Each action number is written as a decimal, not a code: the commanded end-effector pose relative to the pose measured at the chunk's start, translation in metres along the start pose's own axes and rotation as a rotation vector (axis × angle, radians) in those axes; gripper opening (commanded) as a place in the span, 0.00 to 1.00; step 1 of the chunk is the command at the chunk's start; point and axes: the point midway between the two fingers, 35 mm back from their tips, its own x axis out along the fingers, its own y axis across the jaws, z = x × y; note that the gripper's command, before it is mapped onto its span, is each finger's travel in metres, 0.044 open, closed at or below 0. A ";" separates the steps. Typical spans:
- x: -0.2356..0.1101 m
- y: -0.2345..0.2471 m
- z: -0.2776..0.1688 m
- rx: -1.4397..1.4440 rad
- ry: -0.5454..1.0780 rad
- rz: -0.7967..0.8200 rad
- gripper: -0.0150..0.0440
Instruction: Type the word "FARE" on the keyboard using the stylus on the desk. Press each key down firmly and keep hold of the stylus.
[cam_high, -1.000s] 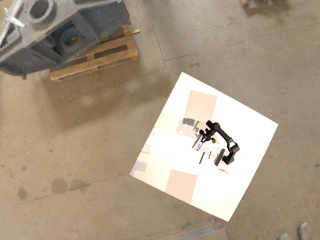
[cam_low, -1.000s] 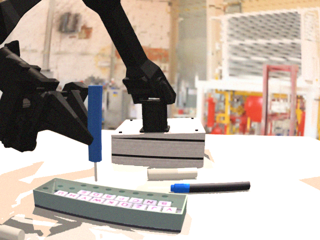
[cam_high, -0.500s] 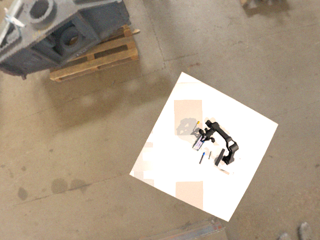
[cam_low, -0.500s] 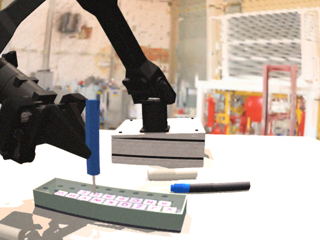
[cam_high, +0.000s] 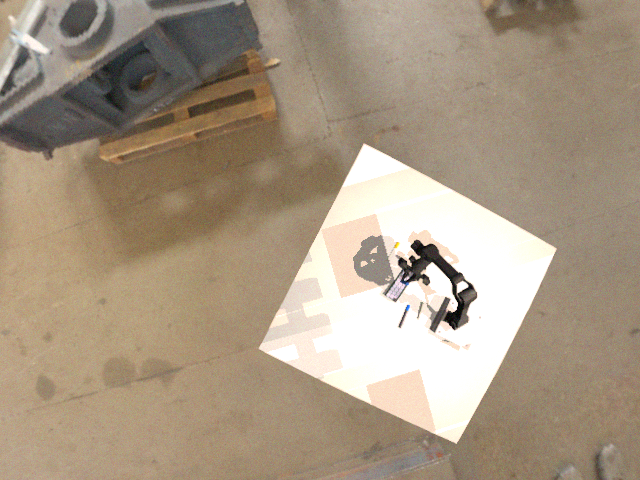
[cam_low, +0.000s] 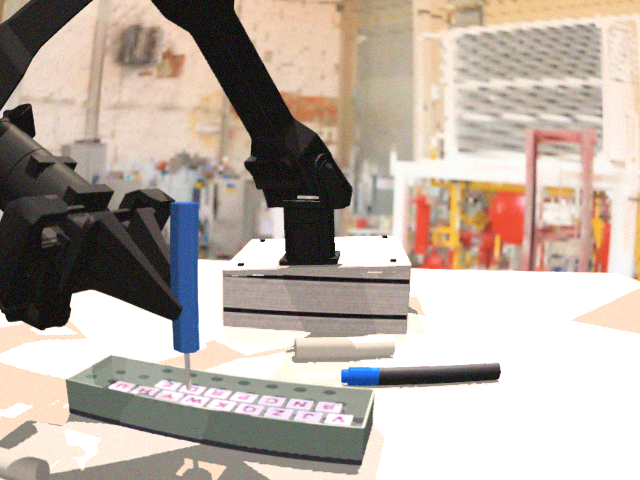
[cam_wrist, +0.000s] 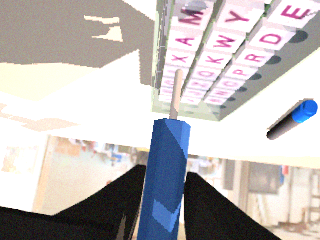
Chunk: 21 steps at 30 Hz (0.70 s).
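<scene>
My gripper (cam_low: 173, 310) (cam_wrist: 165, 182) is shut on the blue stylus (cam_low: 184, 273) (cam_wrist: 167, 165) and holds it upright. The stylus's thin pale tip (cam_low: 187, 369) (cam_wrist: 175, 92) comes down over the pale green keyboard tray (cam_low: 206, 428) (cam_wrist: 156, 55) (cam_high: 395, 289). It is still above the keys, near the A and W keys. The keys are white with pink letters; A (cam_wrist: 186, 39), R (cam_wrist: 255, 56) and E (cam_wrist: 296, 12) show in the wrist view.
A black marker with a blue cap (cam_low: 418, 374) (cam_wrist: 292, 119) (cam_high: 403, 315) lies beside the keyboard. A beige cylinder (cam_low: 343, 349) lies behind it. The arm's base stands on a grey block (cam_low: 315, 299). Another beige cylinder (cam_low: 20, 467) lies at the bottom left.
</scene>
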 end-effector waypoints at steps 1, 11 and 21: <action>0.001 -0.001 0.001 -0.002 -0.002 -0.004 0.39; 0.002 -0.001 0.003 -0.002 -0.002 -0.004 0.39; 0.004 -0.001 0.007 -0.002 -0.002 -0.004 0.39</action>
